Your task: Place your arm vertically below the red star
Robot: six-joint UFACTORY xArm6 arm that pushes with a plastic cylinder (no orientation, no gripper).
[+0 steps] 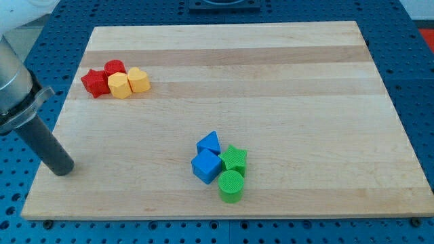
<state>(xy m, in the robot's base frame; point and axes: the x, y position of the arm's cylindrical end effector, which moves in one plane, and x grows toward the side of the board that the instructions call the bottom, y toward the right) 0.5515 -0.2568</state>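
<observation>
Red star (pixel 94 83) sits well above my tip (pixel 63 169), a bare rod holding nothing.

Only 1 view is given. It looks down at a slant from above the near long edge of the wooden surface (pixel 271 81), facing toward its far edge at the view's top. It stands far enough back to take in nearly the whole board, all 4 edges showing, with blue pegboard (pixel 413 61) around it.
</observation>
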